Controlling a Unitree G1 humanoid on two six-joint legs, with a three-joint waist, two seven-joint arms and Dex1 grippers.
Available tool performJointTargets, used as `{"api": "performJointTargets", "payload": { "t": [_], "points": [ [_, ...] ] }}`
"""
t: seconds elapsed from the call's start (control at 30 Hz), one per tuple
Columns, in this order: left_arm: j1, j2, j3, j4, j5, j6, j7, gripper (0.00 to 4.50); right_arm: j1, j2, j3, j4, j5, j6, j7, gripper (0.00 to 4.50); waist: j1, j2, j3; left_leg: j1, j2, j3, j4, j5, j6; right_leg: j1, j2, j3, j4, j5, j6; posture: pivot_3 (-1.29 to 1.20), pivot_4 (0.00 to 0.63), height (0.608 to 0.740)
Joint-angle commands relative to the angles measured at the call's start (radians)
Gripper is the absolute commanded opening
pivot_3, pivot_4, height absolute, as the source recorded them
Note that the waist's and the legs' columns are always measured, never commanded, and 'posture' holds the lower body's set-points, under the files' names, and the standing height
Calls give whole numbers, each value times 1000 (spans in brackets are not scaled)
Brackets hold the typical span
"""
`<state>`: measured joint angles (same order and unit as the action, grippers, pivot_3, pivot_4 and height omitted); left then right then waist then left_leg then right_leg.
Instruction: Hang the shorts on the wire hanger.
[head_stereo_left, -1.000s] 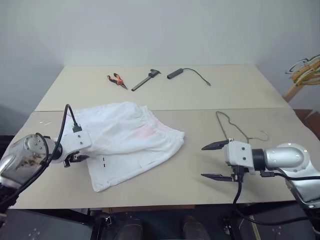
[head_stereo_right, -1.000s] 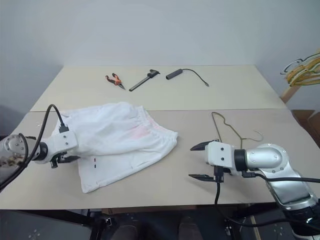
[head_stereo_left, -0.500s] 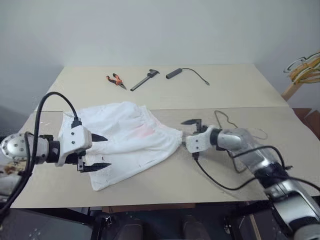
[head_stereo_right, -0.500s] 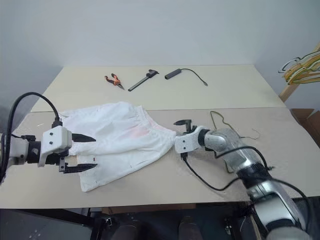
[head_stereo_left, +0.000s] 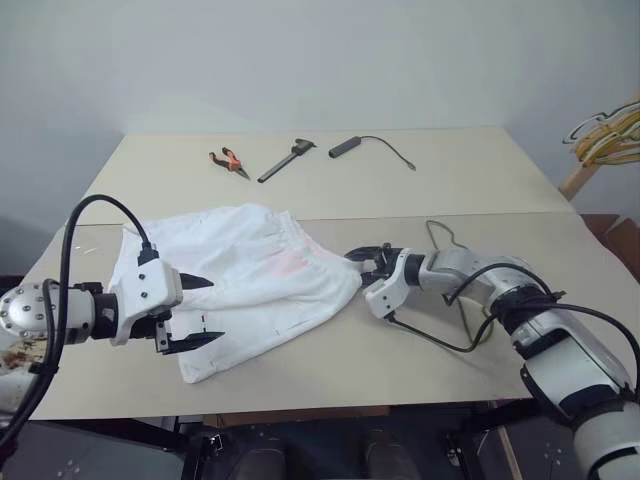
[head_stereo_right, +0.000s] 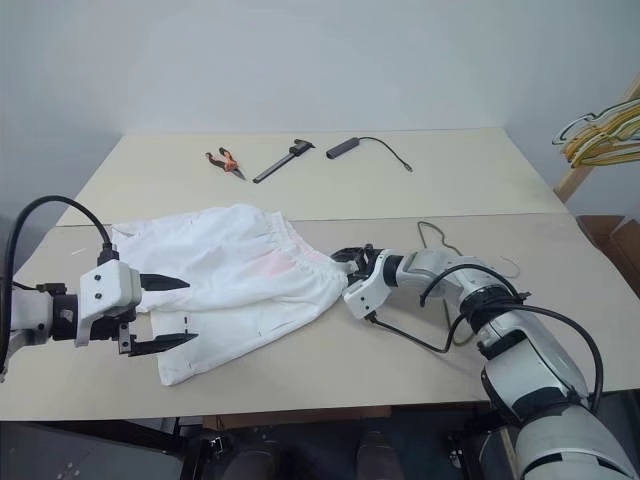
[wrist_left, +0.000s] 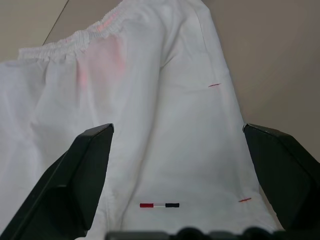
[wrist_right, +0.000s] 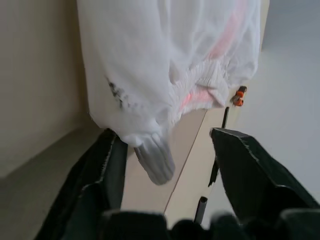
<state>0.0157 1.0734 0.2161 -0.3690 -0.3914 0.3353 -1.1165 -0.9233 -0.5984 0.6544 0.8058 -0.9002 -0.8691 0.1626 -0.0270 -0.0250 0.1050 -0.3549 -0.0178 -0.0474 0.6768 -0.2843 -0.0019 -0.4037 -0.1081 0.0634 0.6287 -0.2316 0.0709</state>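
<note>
Two grippers work at opposite ends of the shorts (head_stereo_left: 245, 285). The left gripper (head_stereo_left: 197, 313) hangs with its black fingers spread wide apart, one above the other, over the near leg of the cloth; nothing sits between them, and in its wrist view the fingers (wrist_left: 80, 175) frame the fabric with a small red-and-dark mark (wrist_left: 159, 205) on the hem between them. The right gripper (head_stereo_left: 368, 257) reaches across to the waistband corner at the shorts' right edge, its fingers partly parted on either side of the bunched white cloth; the wrist view shows that corner (wrist_right: 150, 150) hanging between the two fingers, but I cannot tell whether they press it. The shorts lie spread on the near half of the beige table (head_stereo_left: 450, 190), elastic waistband toward the middle, with a faint pink stain (head_stereo_left: 292, 264) near it. The wire hanger (head_stereo_left: 447, 240) lies flat on the table just behind the right arm. Well apart on the far half lie orange-handled pliers (head_stereo_left: 228, 161), a dark caliper-like tool (head_stereo_left: 287, 160) and a black cabled device (head_stereo_left: 347, 146). Yellowish hangers (head_stereo_left: 608, 137) hang at the right edge.
</note>
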Motion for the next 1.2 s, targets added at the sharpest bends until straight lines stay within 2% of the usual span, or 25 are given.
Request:
{"api": "performJointTargets", "payload": {
  "t": [0.03,0.2,0.23,0.47,0.6,0.73,0.83,0.93,1.0,1.1,1.2],
  "points": [
    [7,-3,25,-29,-1,-1,5,4500,-39,1,4,18,-15,-28,-34,1924,-1,0,0,0,0,0,0,0,0,0,0,0,0,0,0,100,63,740],
    [42,-7,-2,-78,10,7,8,4500,-35,-13,5,18,-16,-49,-31,212,-13,0,0,0,0,0,0,0,0,0,0,0,0,0,0,94,62,740],
    [60,2,-11,-94,26,0,3,4500,-27,-21,-2,11,-4,-50,-18,21,-14,0,0,0,0,0,0,0,0,0,0,0,0,0,0,89,62,740],
    [149,76,-105,-120,202,-89,-26,4500,79,-72,-71,-138,167,-18,184,21,-16,0,0,0,0,0,-1,0,0,1,0,0,0,0,0,55,69,740],
    [143,88,-163,-103,253,-94,-33,4500,109,-78,-94,-193,197,13,232,21,-21,0,0,2,0,0,-1,0,0,1,0,1,1,0,-1,49,69,740],
    [115,104,-281,-67,452,-91,31,4500,125,-82,-113,-237,224,37,271,21,-20,0,0,2,0,0,-1,0,0,1,1,1,2,0,-1,39,63,740],
    [111,112,-306,-36,480,-79,21,4500,132,-85,-124,-250,230,47,287,21,-19,2,-1,3,0,0,0,0,0,2,1,1,2,0,-1,32,60,740],
    [110,126,-319,2,537,-82,44,3883,138,-90,-131,-262,235,57,297,0,-20,7,-4,4,0,0,-1,0,0,2,1,1,3,0,-1,28,57,740],
    [112,132,-318,14,555,-79,52,3296,145,-91,-135,-273,237,65,303,0,-21,10,-6,7,0,0,-1,0,1,4,1,1,4,0,-2,23,54,740],
    [116,139,-302,22,550,-78,49,2410,154,-92,-140,-286,242,78,310,0,-25,12,-6,19,1,0,-2,0,1,16,3,1,4,-1,-4,20,52,740],
    [122,148,-284,37,546,-90,49,1476,157,-94,-145,-293,243,85,317,0,-32,12,-7,21,4,-1,-1,1,3,18,7,2,3,-2,-4,22,50,740]
  ]
}}
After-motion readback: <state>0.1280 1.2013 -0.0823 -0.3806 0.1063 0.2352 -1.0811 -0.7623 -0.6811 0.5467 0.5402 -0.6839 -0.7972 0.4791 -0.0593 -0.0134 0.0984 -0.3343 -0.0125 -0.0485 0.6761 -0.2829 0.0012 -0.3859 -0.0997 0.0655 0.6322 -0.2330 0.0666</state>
